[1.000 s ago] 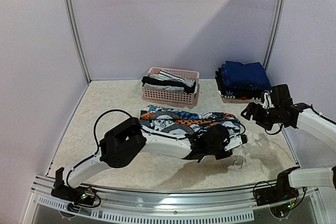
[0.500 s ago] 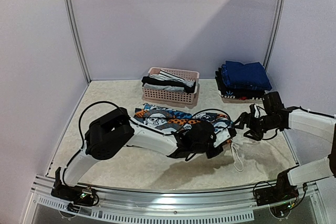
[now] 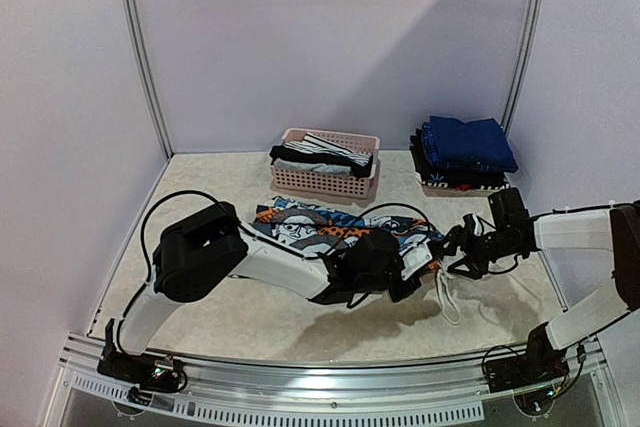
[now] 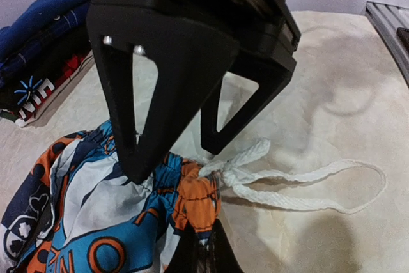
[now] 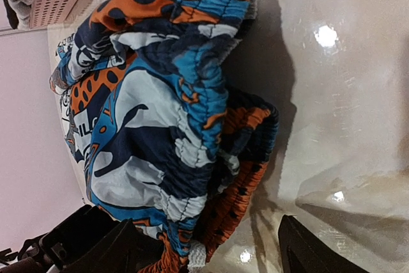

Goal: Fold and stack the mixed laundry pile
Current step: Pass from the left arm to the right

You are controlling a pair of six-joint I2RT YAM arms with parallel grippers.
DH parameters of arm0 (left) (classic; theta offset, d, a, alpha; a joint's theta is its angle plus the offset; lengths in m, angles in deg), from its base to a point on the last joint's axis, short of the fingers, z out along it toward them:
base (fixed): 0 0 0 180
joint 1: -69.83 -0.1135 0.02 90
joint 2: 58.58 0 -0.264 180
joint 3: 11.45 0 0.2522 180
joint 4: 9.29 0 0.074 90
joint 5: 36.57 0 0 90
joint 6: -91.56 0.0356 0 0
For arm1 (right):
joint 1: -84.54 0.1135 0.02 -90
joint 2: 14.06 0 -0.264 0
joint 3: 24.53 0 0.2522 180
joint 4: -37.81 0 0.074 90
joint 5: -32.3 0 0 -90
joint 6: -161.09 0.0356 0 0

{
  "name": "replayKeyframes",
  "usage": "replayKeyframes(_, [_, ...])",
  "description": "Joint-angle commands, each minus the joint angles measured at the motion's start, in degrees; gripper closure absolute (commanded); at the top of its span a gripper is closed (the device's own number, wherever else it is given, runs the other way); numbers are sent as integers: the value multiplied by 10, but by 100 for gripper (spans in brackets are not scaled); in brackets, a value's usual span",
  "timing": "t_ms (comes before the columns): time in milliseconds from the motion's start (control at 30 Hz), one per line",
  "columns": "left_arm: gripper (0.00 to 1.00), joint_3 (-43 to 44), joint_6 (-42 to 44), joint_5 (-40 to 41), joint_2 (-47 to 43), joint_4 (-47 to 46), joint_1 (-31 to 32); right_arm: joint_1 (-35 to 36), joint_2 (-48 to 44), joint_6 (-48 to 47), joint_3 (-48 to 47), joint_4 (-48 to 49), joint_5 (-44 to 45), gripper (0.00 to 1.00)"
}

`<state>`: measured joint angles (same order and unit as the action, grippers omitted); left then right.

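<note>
**A:** Where are the shorts?

**B:** Across the middle of the table, at the centre of the top view. They lie flat toward the left and are bunched at the right end, with the orange, blue, black and white print facing up.

**A:** And the left gripper?

**B:** Its arm reaches from the lower left over to that bunched end. The tips are pressed together on the edge of the waistband, at the bottom centre of its wrist view.

**A:** The right gripper?

**B:** It comes in from the right of the frame, low over the same end. Its fingers stand apart with the gathered waistband between them and grip nothing. Whether they touch the cloth cannot be told.

**A:** The white cord?

**B:** It trails from the waistband onto the table and loops toward the lower right.

**A:** The rest of the laundry?

**B:** Striped pieces sit in the basket at upper centre, behind the shorts. A folded stack, blue on top, stands at upper right, apart from the basket.
</note>
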<state>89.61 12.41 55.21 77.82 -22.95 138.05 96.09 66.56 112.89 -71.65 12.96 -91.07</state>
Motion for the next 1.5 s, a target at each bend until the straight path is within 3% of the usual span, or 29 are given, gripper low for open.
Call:
replayKeyframes(0, [100,-10,-7,-13,-30,-20,-6,0,25,21,14,56,-28,25])
replayKeyframes(567, [100,-27,-22,-36,-45,-27,0,5,87,53,12,165,-63,51])
replayKeyframes(967, [100,-58,-35,-41,-57,-41,7,5,77,49,5,164,-61,83])
replayKeyframes(1067, [93,-65,-44,-43,-66,-35,8,5,75,42,1,154,-58,93])
replayKeyframes(1200, [73,-88,-61,-37,-90,-32,9,5,71,27,-9,127,-52,100])
replayKeyframes(1467, [61,-155,-88,21,-155,-24,8,4,22,-29,-45,-6,-2,100])
